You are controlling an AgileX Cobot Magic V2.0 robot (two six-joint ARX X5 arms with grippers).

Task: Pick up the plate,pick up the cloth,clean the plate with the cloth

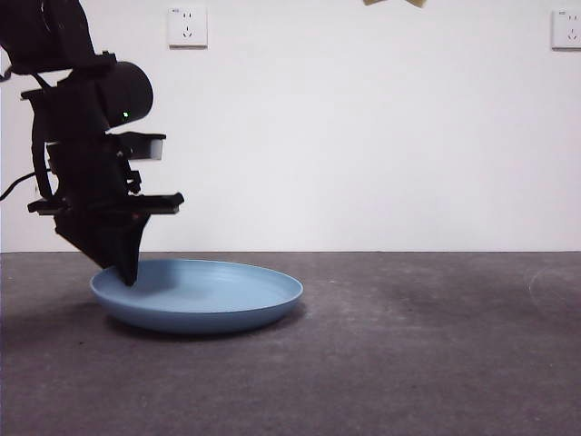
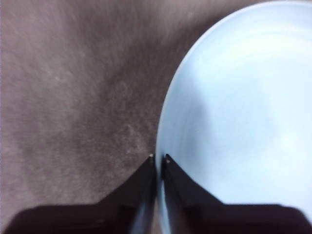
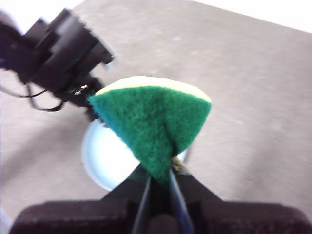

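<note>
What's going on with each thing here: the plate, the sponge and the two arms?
plate: flat on the table, rim pinched at one edge.
sponge: held up in the air, green side showing.
left end effector: shut on the plate's rim.
right end effector: shut on the sponge, above the table.

Left gripper (image 1: 130, 271) is reaching down low, jaws pinching nearly closed on the plate (image 1: 209, 295) rim. Right gripper (image 3: 159, 178) is hanging high above, jaws clamping the cloth (image 3: 153, 122).
</note>
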